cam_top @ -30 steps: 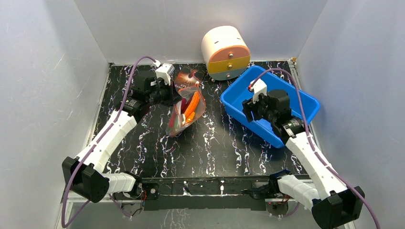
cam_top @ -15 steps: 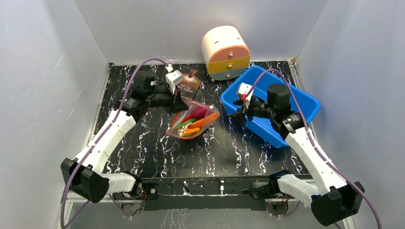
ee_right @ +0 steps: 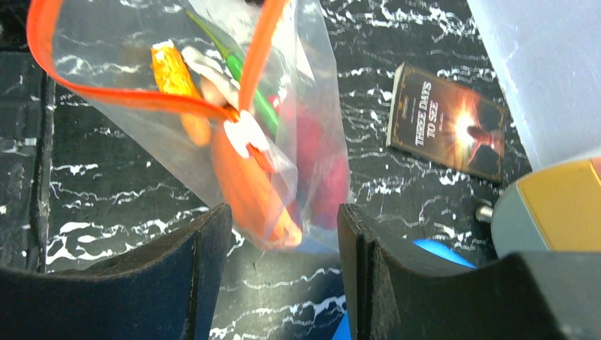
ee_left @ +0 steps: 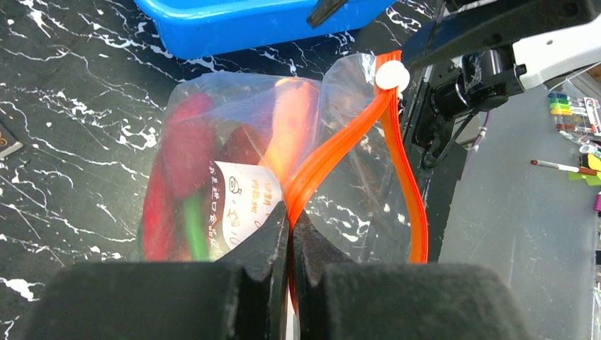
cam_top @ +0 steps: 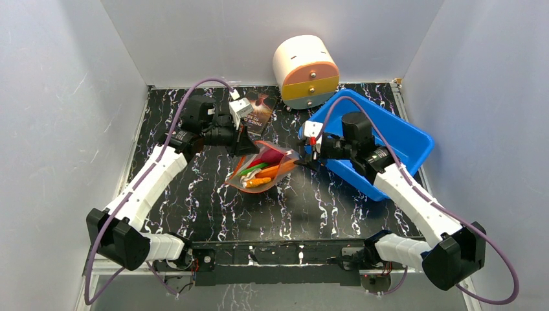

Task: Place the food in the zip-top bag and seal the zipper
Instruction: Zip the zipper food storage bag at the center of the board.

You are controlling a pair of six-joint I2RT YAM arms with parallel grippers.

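Observation:
The clear zip-top bag (cam_top: pixel 262 170) hangs low over the middle of the table with the food inside: an orange slice (ee_right: pixel 248 188), a thin green stick (ee_right: pixel 248 88), red and magenta pieces (ee_left: pixel 184 149). My left gripper (ee_left: pixel 291 216) is shut on the red-orange zipper (ee_left: pixel 340 142) at the bag's left end. The zipper's two strips gape apart into a loop, and its white slider (ee_left: pixel 390 74) sits at the far end. My right gripper (ee_right: pixel 283 216) is open, its jaws just short of the bag's slider corner and touching nothing.
A blue bin (cam_top: pixel 388 139) sits at the right, behind my right arm. A dark paperback book (ee_right: pixel 448 122) lies at the back, and a round cream drawer box (cam_top: pixel 305 71) stands by the rear wall. Bare black marbled tabletop (cam_top: pixel 304 201) lies in front of the bag.
The bag swung from hanging upright to hanging slanted with its mouth toward the front. My right arm left the blue bin and came left up to the bag's slider end.

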